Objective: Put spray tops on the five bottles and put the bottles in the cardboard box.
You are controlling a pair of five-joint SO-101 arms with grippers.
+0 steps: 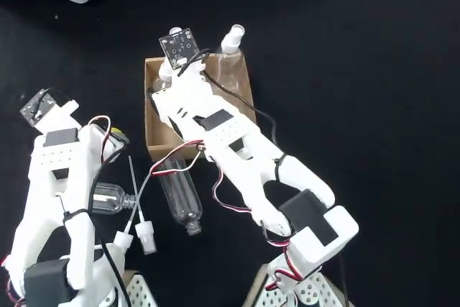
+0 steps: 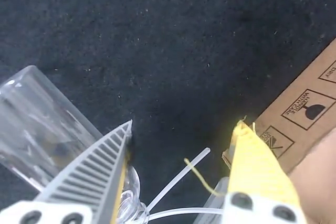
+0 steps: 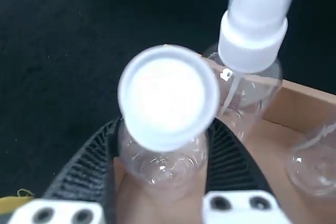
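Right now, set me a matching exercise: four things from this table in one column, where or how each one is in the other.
1. left arm's fingers
2. right arm's fingers
3. loose spray top
4. topless bottle

a. lying on its side beside the cardboard box
b. shut on a capped bottle
c. open above the table
d. on the table, dip tube bare

Pairs: 1-c, 2-b, 3-d, 4-a

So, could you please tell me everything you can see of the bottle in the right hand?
The bottle is clear plastic with rounded shoulders and a white spray top fitted. It stands upright in the cardboard box near its wall, clamped between the dark ribbed fingers of the right hand. A second capped bottle stands just beyond it; contact between them is unclear.
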